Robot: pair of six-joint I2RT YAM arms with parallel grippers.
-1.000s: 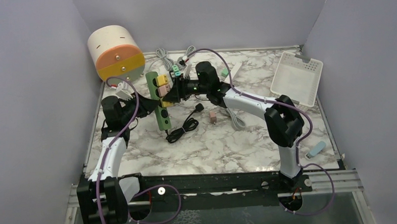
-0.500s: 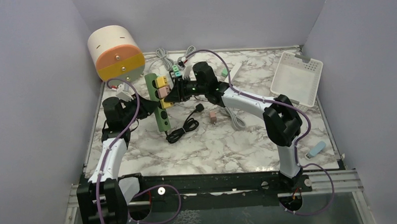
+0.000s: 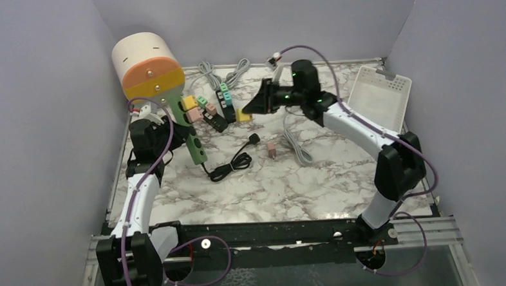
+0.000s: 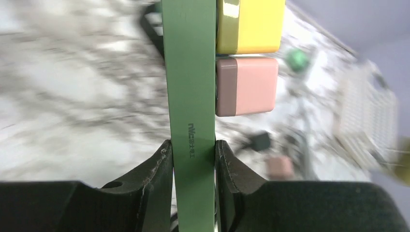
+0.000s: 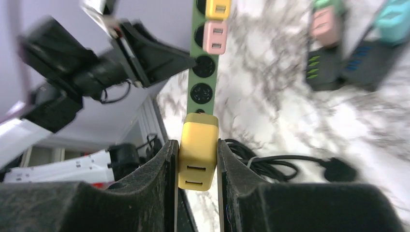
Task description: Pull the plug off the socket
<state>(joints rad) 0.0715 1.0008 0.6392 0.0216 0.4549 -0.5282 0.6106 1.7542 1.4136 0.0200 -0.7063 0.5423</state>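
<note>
**A:** The power strip (image 4: 191,96) is looking like smooth, matt green plastic.

**B:** The pink plug (image 4: 246,86), at two o'clock in the left wrist view, is showing satin plastic. Its darker band is catching a soft sheen.

**A:** The yellow plug (image 5: 198,150) is reading as smooth plastic, faintly glossy.

**B:** On the left gripper (image 4: 192,145), the fingers (image 4: 154,176) are showing black plastic with a grainy, rough skin. The right gripper (image 5: 196,144) is looking the same.

**A:** The table (image 3: 317,185) is showing a smooth, marble-patterned top. At two o'clock in the top view, the white tray (image 3: 374,102) is looking like matt, perforated plastic.
</note>
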